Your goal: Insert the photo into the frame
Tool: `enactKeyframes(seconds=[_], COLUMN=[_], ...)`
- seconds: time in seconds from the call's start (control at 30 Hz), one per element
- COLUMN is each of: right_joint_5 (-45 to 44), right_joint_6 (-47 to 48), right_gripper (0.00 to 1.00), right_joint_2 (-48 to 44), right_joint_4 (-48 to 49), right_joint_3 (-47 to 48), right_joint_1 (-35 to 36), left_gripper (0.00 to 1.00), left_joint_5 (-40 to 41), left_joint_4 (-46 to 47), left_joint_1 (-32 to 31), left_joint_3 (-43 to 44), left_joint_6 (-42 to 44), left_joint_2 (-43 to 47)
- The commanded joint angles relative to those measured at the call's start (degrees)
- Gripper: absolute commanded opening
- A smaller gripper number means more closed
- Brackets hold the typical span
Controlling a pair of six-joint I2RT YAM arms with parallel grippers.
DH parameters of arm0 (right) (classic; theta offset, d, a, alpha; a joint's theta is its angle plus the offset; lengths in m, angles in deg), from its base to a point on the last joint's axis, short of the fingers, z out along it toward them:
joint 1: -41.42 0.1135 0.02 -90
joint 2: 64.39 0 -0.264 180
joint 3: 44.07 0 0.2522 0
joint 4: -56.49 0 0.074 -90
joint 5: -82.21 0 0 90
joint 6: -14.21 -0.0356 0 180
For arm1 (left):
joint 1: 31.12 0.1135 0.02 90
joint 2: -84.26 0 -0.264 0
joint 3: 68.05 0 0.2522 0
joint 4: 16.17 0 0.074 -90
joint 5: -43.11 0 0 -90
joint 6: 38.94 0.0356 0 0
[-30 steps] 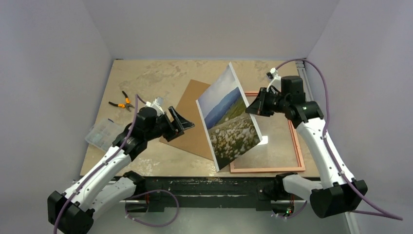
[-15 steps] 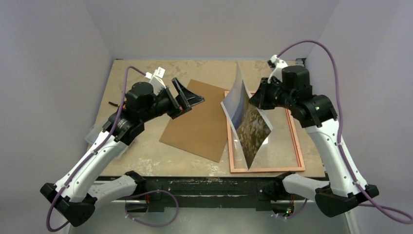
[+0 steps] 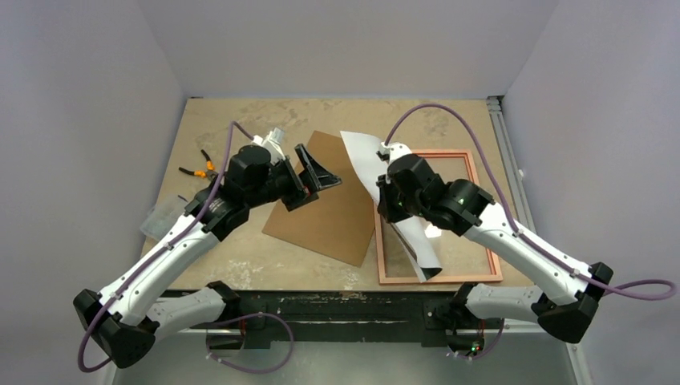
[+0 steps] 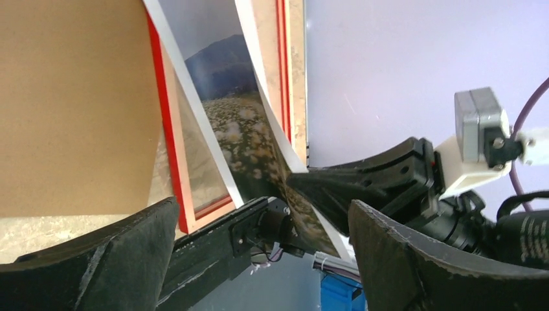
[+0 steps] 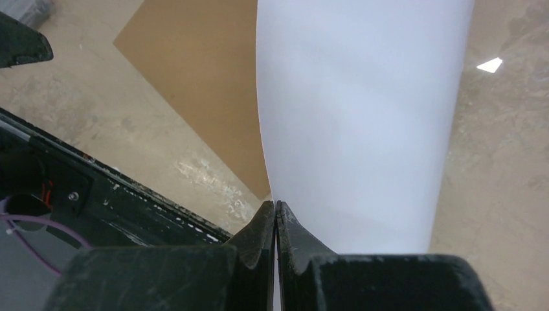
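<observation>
On the counter [image 3: 240, 128] the frame [image 3: 439, 279] lies flat at right, with a brown board [image 3: 329, 216] just beside it at left. The photo [image 3: 362, 156], curled with its white reverse up, hangs over the frame's left half, its near end in the air above the near rail. The right arm's fingers [image 5: 272, 223] are pinched tight on the photo's edge. The left arm's fingers [image 3: 315, 172] stand wide apart, holding nothing, above the board. A pair of pliers [image 3: 200, 168] lies at far left
</observation>
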Motion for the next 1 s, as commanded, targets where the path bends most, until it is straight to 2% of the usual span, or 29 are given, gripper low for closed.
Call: enactKeyframes(seconds=[0.0,0.2,0.4,0.6,0.67,0.77,0.97], right_joint_5=[-2.89,-1.58,-0.41,0.17,0.54,1.24,2.08], right_joint_6=[-4.69,-6.76,-7.51,-7.80,-7.79,-7.90,-8.58], right_gripper=[0.00,0.00,0.00,0.00,0.00,0.09,0.18], right_joint_2=[-2.86,-4.24,-4.15,-4.28,-4.36,-4.36,-4.28], right_joint_4=[6.03,8.74,9.94,10.47,10.78,11.14,12.05], right_joint_3=[-4.76,-7.46,-8.41,-9.15,-9.41,-9.87,-10.51], right_joint_1=[2.87,4.28,5.15,5.58,5.61,5.67,5.72], left_gripper=[0.99,0.90,0.82,0.67,0.61,0.50,0.16], left_joint_5=[0.98,-1.35,-2.79,-3.07,-2.94,-2.97,-2.95], left_joint_4=[5.03,15.44,20.56,23.88,23.94,23.97,23.30], left_joint_1=[-0.53,-1.20,-3.52,-5.29,-5.54,-5.74,-5.88], left_joint_3=[-2.79,-7.73,-6.18,-5.13,-4.96,-4.97,-4.80], left_joint_6=[-3.49,-8.85,-10.83,-11.61,-11.70,-11.71,-11.56], left_joint_2=[-0.62,-5.07,-12.68,-17.56,-18.45,-19.31,-20.60])
